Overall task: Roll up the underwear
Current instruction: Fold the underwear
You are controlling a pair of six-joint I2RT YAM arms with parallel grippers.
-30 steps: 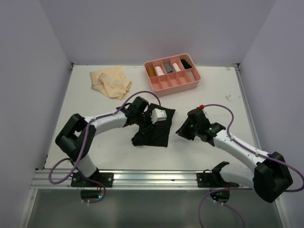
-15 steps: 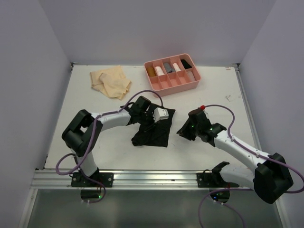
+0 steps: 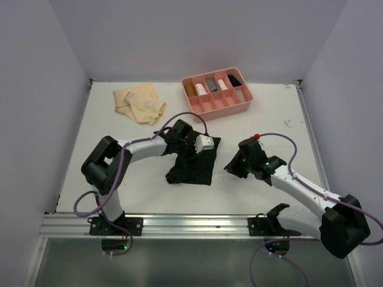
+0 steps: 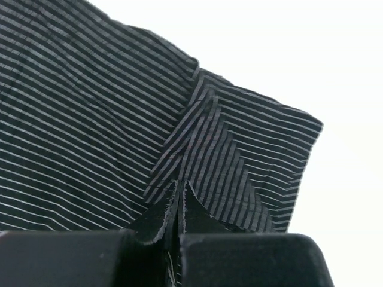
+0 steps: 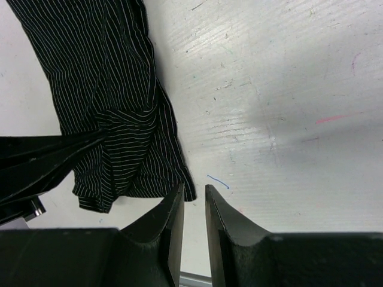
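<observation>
Mid-cloth grasp in hand; left claw (image 4: 179, 190) pinched shut on black striped underwear (image 4: 90, 119); right claw (image 5: 194, 200) narrow, empty, just beside its edge; next, probably: fold corner inward.

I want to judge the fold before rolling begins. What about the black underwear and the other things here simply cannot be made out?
Left wrist view: the black underwear runs off the left edge, and the left gripper, shut on it, hides its lower part.
Top view: the same gripper covers the middle of the black underwear; the items in the pink tray are too small to identify.
Tan underwear: outside both wrist views.
</observation>
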